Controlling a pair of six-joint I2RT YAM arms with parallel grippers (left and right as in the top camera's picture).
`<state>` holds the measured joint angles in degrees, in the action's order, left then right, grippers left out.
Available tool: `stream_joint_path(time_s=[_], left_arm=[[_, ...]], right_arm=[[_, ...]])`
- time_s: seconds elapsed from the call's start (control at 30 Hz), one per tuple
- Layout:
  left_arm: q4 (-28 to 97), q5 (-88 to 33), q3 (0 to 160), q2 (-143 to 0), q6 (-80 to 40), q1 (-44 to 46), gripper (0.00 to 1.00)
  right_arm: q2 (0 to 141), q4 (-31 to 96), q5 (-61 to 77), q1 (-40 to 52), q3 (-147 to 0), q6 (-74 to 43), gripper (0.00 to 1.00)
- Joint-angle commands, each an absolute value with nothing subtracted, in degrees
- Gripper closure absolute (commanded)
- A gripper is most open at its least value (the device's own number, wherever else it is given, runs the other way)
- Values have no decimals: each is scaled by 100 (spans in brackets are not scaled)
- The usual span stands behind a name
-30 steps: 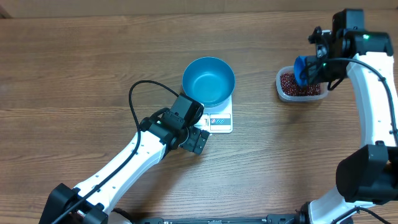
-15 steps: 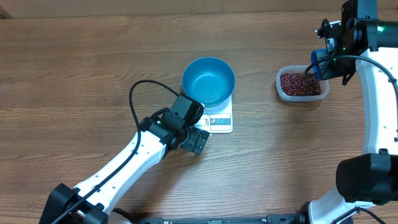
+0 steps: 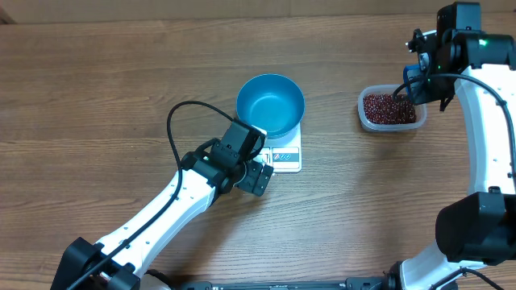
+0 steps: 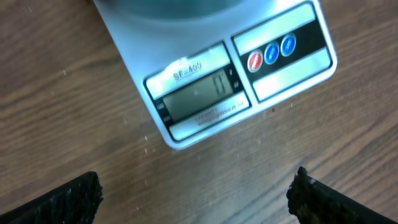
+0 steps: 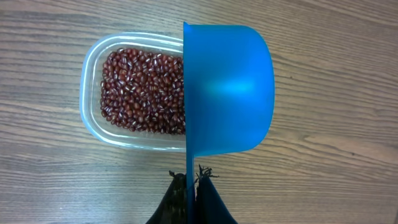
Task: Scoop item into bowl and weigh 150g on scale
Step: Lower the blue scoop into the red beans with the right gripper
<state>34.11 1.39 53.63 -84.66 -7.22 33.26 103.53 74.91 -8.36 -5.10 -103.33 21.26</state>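
Observation:
The blue bowl [image 3: 270, 105] stands on the white scale [image 3: 285, 156], whose display [image 4: 200, 96] shows 0. My left gripper [image 3: 260, 174] [image 4: 196, 193] hovers just in front of the scale, open, with nothing between its fingers. Dark red-brown beans [image 3: 389, 107] [image 5: 142, 90] fill a clear tub [image 3: 365, 113] [image 5: 90, 81] at the right. My right gripper [image 3: 419, 74] [image 5: 191, 177] is shut on the handle of a blue scoop [image 5: 227, 90], held on edge over the tub's right end with its round back towards the wrist camera.
The wooden table [image 3: 121, 89] spreads to the left and in front of the scale. A black cable [image 3: 179, 121] loops off my left arm. The table's far edge runs along the top of the overhead view.
My right gripper has moved the scoop a little to the right above the tub. The left arm has stayed still.

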Motion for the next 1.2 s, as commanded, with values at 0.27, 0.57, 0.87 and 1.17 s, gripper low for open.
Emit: stream_joint_path(time_s=[0.27, 0.57, 0.87, 1.17], left_arm=[[3262, 298, 5352, -8462, -617, 3301, 0], [3267, 301, 5352, -8462, -617, 3299, 0], [3267, 340, 5352, -8462, -617, 3301, 0], [3262, 340, 5352, -8462, -617, 3301, 1]], right_arm=[[10300, 7426, -899, -489, -10226, 2150, 96], [10300, 7439, -906, -489, -9983, 2593, 96], [10300, 7572, -1750, -244, -10261, 2648, 97], [10558, 7644, -1579, -191, -10269, 2731, 97]])
